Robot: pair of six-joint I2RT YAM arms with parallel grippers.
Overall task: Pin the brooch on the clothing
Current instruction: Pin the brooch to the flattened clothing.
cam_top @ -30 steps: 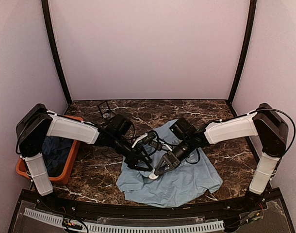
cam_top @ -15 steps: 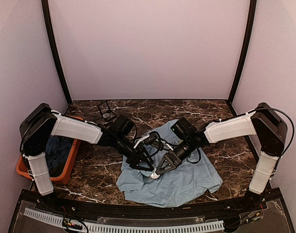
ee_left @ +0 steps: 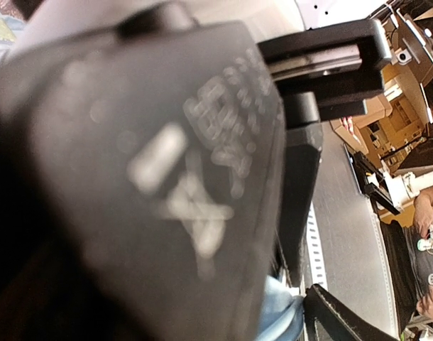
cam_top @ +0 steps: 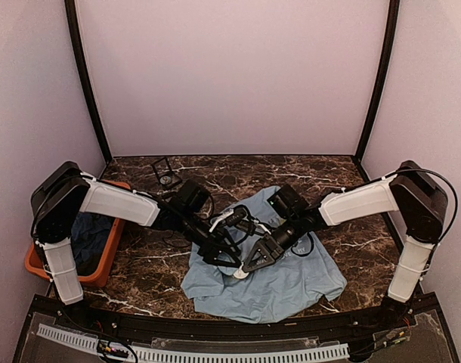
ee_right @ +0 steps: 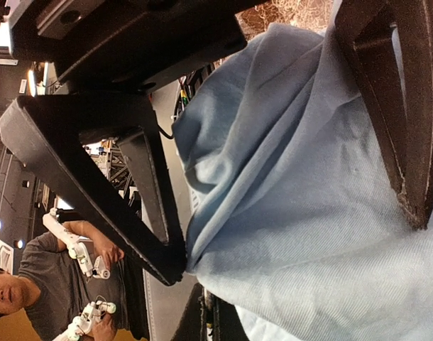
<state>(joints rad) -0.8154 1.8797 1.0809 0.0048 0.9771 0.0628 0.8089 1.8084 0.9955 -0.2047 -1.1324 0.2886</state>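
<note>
Left hand (cam_top: 224,254) spread, right hand (cam_top: 250,265) closed, both over the clothing (cam_top: 291,286)

A blurred dark housing (ee_left: 145,185) blocks the left wrist view, hiding most of the clothing (ee_left: 280,316).

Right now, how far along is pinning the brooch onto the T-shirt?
Done: the T-shirt lies on the table. In hand: the left gripper and right gripper meet over it, right jaws shut. Remaining: a brooch is visible at the gripper tips, but pinning is unconfirmed.
</note>
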